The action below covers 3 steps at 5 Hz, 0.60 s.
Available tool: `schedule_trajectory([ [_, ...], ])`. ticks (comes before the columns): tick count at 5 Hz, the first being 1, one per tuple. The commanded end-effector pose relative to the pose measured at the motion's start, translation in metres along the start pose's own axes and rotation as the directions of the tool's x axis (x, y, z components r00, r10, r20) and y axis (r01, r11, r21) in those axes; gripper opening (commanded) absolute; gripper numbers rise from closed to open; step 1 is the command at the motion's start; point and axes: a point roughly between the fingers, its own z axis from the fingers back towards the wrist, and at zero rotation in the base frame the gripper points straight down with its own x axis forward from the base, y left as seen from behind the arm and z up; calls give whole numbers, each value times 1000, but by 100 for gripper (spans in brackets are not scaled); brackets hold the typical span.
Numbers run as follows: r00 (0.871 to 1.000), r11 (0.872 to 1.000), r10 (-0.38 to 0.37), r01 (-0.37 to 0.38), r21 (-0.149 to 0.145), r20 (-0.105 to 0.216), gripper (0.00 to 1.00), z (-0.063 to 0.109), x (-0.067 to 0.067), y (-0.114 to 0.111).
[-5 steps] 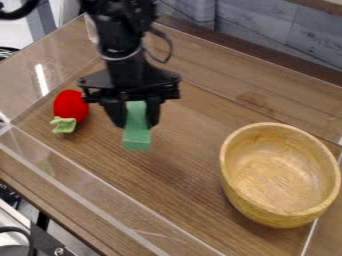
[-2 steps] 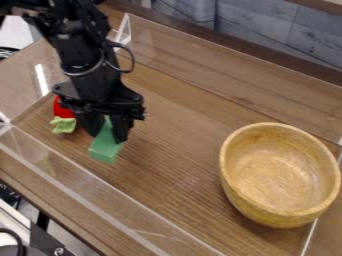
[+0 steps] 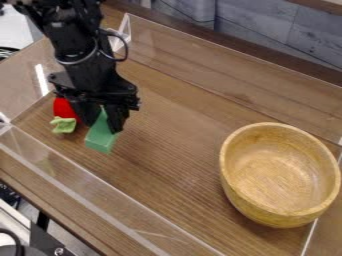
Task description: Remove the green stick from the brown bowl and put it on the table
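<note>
The green stick (image 3: pixel 102 133) hangs tilted in my gripper (image 3: pixel 104 116), whose fingers are shut on its upper end; its lower end is at or just above the table (image 3: pixel 187 150) near the front left. The black arm rises from the gripper toward the upper left. The brown bowl (image 3: pixel 279 173) sits empty at the right, well apart from the gripper.
A red strawberry toy with green leaves (image 3: pixel 63 110) lies just left of the gripper, partly hidden behind it. Low clear acrylic walls (image 3: pixel 94 190) border the table along the front and left.
The gripper has carried the green stick leftward and down, away from the bowl, ending next to the strawberry toy. The bowl has not moved.
</note>
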Motion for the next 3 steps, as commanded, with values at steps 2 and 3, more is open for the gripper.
schedule_trajectory([
  [2, 999, 999, -39, 39, 5, 18, 0, -13, 5, 0],
  [3, 998, 998, -65, 65, 2, 9, 0, -20, 5, 3],
])
